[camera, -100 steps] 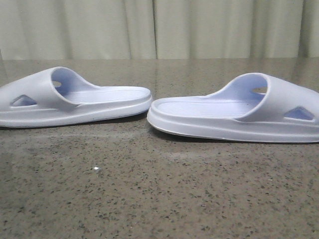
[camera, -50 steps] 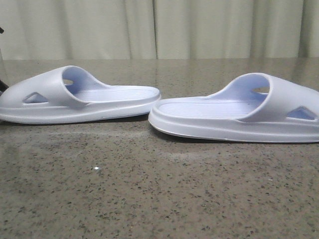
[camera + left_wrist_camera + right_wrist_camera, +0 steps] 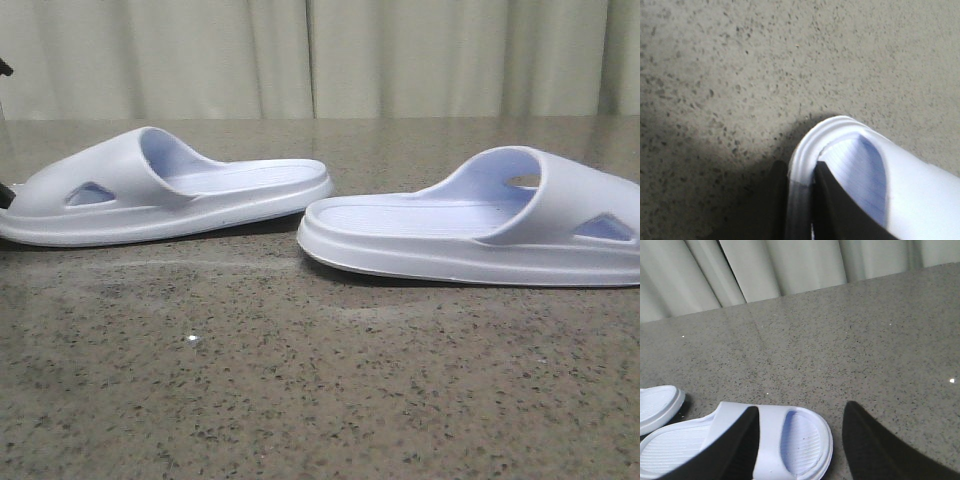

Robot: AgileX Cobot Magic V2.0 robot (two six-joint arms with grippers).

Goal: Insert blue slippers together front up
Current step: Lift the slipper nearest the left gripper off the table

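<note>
Two pale blue-white slippers lie sole-down on the table, heels facing each other. The left slipper has its heel close to the right slipper's heel. My left gripper is shut on the rim of the left slipper at its toe end, one finger inside and one outside. Only a dark sliver of it shows in the front view. My right gripper is open and empty above the toe end of the right slipper. The left slipper's heel shows there too.
The table is grey speckled stone. A pale curtain hangs behind its far edge. The right arm is out of the front view.
The left slipper has slid to the right in my left gripper and turned a little, its heel now nearer the right slipper. The right slipper has not moved.
</note>
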